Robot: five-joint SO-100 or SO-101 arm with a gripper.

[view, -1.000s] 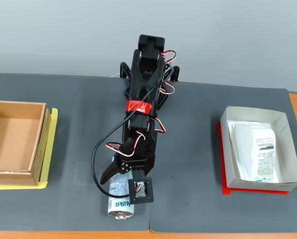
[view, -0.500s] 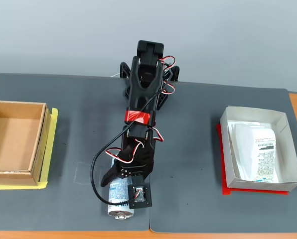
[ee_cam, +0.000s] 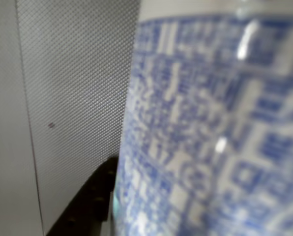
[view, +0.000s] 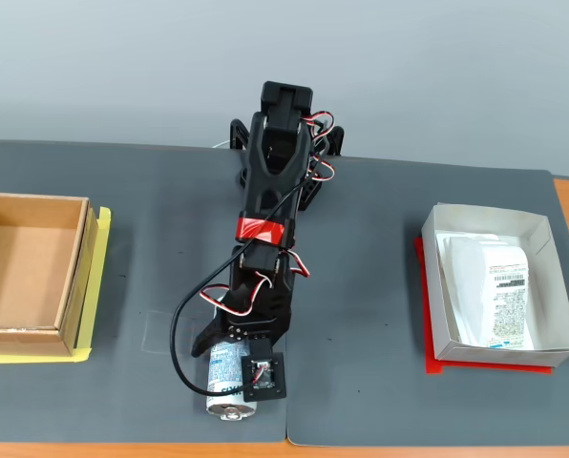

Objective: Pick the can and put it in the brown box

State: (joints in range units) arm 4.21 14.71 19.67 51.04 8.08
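Lowered further over Milkis can [view: 229,380] lying on grey mat [view: 380,286]; my gripper [view: 225,367] straddles it, grip state unclear. Brown box [view: 29,272] far left.

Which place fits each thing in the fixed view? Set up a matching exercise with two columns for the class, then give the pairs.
Things:
1. can
2. brown box
3. white paper box
4. hand

Places:
A. right side of the mat
B. left edge, on yellow sheet
C. lying at the mat's near edge
D. low over the can

Pairs: 1-C, 2-B, 3-A, 4-D
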